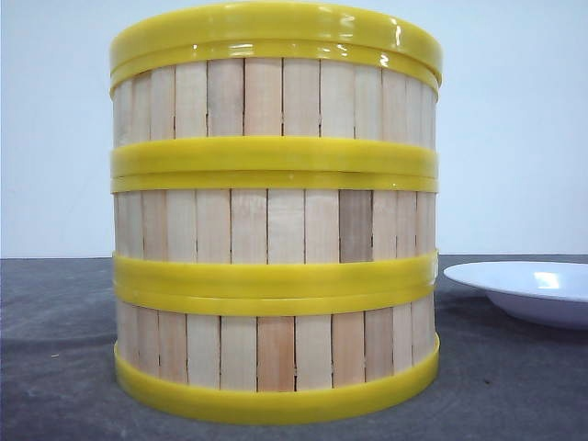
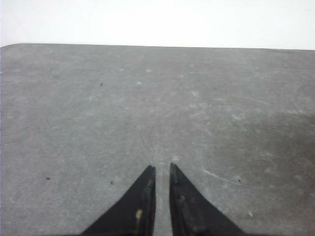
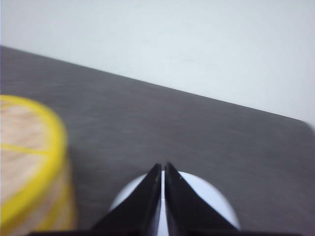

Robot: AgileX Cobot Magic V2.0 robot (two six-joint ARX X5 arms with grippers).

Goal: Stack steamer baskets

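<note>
The three steamer baskets (image 1: 274,239) stand one on another as a straight stack on the grey tabletop (image 1: 55,367), very near the front camera, so the stack fills the middle of that view. Each basket has a wall of pale upright wooden slats between thick yellow rims, and the rims meet neatly, with no basket shifted to a side. The top of the stack is closed by a yellow edge; what lies on it I cannot tell from the front.

To the right of the stack, a little apart from it, a white plate (image 1: 533,289) rests on the tabletop; only its left part is in view.

In the left wrist view the left gripper (image 2: 161,169) hangs over bare grey tabletop (image 2: 98,108). Its two black fingers (image 2: 142,196) are nearly together, with only a thin gap between the tips, and nothing is between them.

In the right wrist view the right gripper (image 3: 163,167) is above the white plate (image 3: 211,201). Its fingers (image 3: 145,196) are closed, almost touching, and hold nothing. The stack (image 3: 29,162) appears blurred at the edge of this view, beside the plate but not touching it.
</note>
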